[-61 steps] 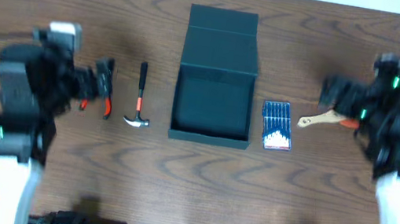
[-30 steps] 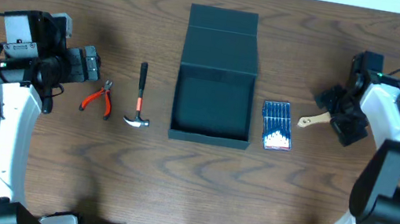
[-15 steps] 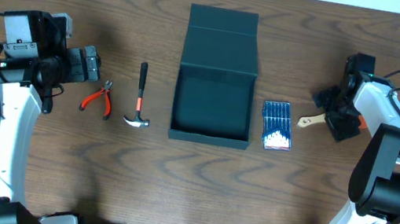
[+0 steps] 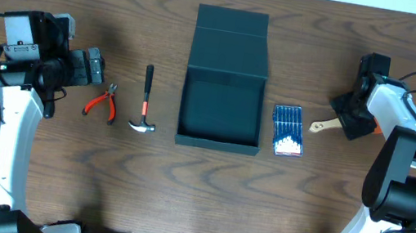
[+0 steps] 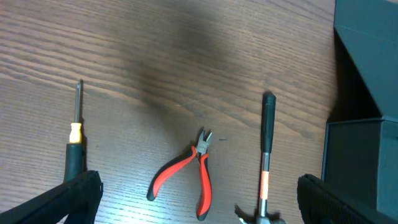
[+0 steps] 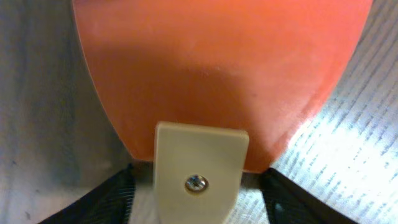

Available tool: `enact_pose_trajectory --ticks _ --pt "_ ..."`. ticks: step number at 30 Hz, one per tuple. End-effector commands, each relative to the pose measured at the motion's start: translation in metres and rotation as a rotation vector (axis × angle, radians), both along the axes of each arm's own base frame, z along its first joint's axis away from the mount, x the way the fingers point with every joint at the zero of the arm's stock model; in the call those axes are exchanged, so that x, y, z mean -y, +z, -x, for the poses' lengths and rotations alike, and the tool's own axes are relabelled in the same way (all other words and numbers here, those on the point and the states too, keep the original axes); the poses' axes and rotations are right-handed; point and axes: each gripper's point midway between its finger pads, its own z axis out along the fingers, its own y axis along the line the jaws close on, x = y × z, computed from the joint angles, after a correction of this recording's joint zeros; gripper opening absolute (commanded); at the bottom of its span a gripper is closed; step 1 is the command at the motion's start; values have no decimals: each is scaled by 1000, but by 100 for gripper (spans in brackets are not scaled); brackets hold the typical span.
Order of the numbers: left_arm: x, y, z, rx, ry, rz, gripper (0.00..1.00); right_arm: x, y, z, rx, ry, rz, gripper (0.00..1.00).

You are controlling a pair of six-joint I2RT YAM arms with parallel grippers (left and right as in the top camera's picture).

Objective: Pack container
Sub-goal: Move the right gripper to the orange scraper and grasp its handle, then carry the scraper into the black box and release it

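Wooden surface [image 4: 195,205] bore the container [image 4: 221,114] at centre, lid [image 4: 230,41] folded back for loading. Right claw [image 6: 200,198] straddled the scraper handle [image 6: 200,155], apart, seemingly to grip. Left claw [image 5: 199,202] gaped above the pliers [image 5: 202,183].

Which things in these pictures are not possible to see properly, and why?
Overhead: the right gripper covers the blade of the scraper.
Overhead: the left gripper hides the screwdriver, all but the end of its handle.
Left wrist: the bottom edge cuts off the head of the hammer.
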Motion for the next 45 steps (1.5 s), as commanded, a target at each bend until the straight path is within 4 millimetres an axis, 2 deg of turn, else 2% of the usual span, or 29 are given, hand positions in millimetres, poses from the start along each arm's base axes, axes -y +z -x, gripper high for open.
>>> enact_pose_trajectory --ticks 1,4,7,9,12,14,17,19,21,22,24,26,28,31,35,38,45 --pt "0 4 -4 12 -10 2 98 -2 -24 9 -58 -20 -19 58" --pt "0 4 -4 12 -10 2 98 -6 -23 6 -49 37 -34 43" --pt "0 4 -4 12 -10 2 98 -22 -18 -4 -14 184 -114 30" --pt "0 4 -4 12 -10 2 99 -30 -10 -9 13 245 -148 27" --pt "0 4 -4 12 -10 2 98 -35 12 -19 74 331 -153 23" --pt "0 4 -4 12 -10 2 98 -37 35 -28 132 406 -135 22" --pt "0 4 -4 12 -10 2 98 -49 85 -47 275 595 -90 19" --pt "0 4 -4 12 -10 2 98 -76 128 -63 441 842 -74 18" --pt "0 4 -4 12 -10 2 98 -109 177 -67 613 1088 -53 11" --pt "0 4 -4 12 -10 2 98 -123 201 -66 686 1163 -35 1" --pt "0 4 -4 12 -10 2 98 -150 246 -57 810 1278 14 1" --pt "0 4 -4 12 -10 2 98 -174 274 -46 886 1385 64 1" --pt "0 4 -4 12 -10 2 98 -203 293 -32 937 1522 119 1" --pt "0 4 -4 12 -10 2 98 -249 295 -7 963 1775 173 1" --pt "0 4 -4 12 -10 2 98 -303 268 31 907 2173 252 1" --pt "0 4 -4 12 -10 2 98 -320 241 40 816 2366 337 1" --pt "0 4 -4 12 -10 2 98 -336 173 32 668 2687 428 1"
